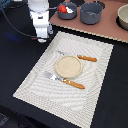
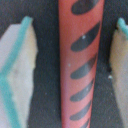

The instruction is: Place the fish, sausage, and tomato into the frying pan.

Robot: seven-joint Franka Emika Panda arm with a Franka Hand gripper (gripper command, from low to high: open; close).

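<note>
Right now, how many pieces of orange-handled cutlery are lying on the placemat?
2. One orange-handled knife lies beside the beige plate on its far side; one orange-handled fork lies on its near side. None seems hidden.

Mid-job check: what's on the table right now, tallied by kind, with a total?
Toy food: 3 – tomato, whitish fish, sausage
Cookware: 2 – frying pan, pot
Dishes: 2 – beige plate, beige bowl
Cutlery: 2 – fork, knife
Placemat: 1
Total: 10
</note>
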